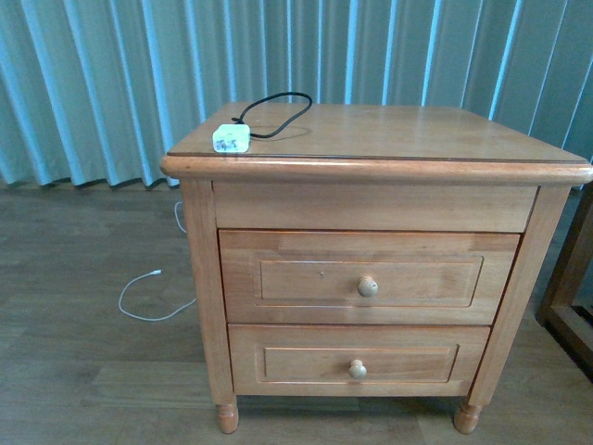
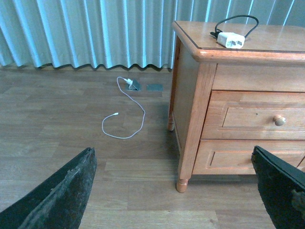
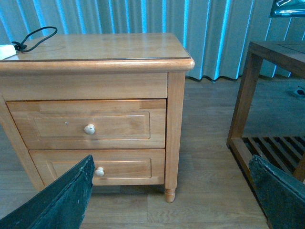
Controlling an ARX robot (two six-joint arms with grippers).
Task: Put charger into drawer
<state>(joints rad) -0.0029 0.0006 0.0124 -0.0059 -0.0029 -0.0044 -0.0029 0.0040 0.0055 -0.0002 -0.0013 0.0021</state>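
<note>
The charger (image 1: 231, 138), a small white plug block with a black looped cable, lies on the nightstand top near its front left corner. It also shows in the left wrist view (image 2: 230, 40) and at the frame edge of the right wrist view (image 3: 5, 51). The drawer (image 1: 306, 278) is the upper, taller one with a round pale knob, and it is closed (image 2: 257, 117) (image 3: 57, 125). My left gripper (image 2: 174, 191) is open and empty, held back from the nightstand's left corner. My right gripper (image 3: 171, 195) is open and empty, facing the nightstand's right front. Neither arm appears in the front view.
A shorter drawer (image 1: 357, 363) sits closed below. A thin white cable (image 2: 125, 119) curls on the wood floor left of the nightstand, running to a floor socket (image 2: 134, 85). A dark wooden side table (image 3: 267, 95) stands to the right. Pleated curtains hang behind.
</note>
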